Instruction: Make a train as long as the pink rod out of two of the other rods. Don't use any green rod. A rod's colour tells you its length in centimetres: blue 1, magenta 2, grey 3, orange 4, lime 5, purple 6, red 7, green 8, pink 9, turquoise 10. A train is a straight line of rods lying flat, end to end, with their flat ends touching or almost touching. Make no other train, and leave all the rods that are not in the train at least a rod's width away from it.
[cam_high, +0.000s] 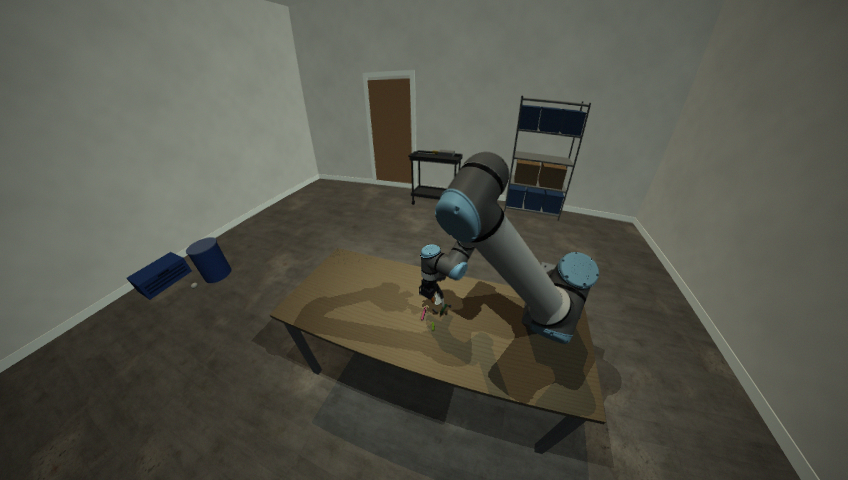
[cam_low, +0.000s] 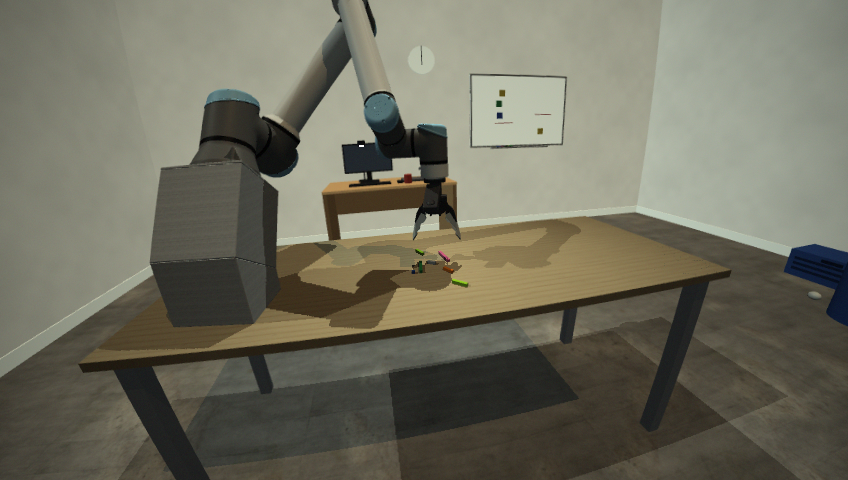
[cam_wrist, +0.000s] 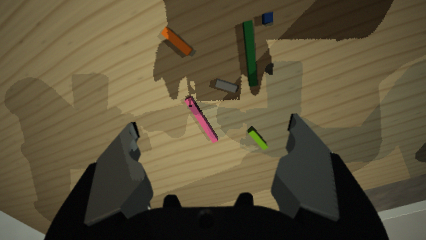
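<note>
My gripper (cam_wrist: 212, 119) is open and empty, and hangs above the table over a cluster of small rods; it also shows in the exterior view (cam_low: 437, 230). In the wrist view the pink rod (cam_wrist: 201, 119) lies flat right below, between the fingers. A lime rod (cam_wrist: 257, 138) lies just right of it. A grey rod (cam_wrist: 226, 85), a long green rod (cam_wrist: 250, 52), a blue rod (cam_wrist: 267, 18) and an orange rod (cam_wrist: 176, 41) lie further up. In the exterior view another lime rod (cam_low: 459, 283) lies apart, near the orange rod (cam_low: 448, 269). All the rods lie separate.
The arm's grey base block (cam_low: 211, 243) stands on the table's left end. The rods sit near the middle of the wooden table (cam_low: 416, 285), partly in the arm's shadow. A desk with a monitor (cam_low: 386, 193) stands behind the table.
</note>
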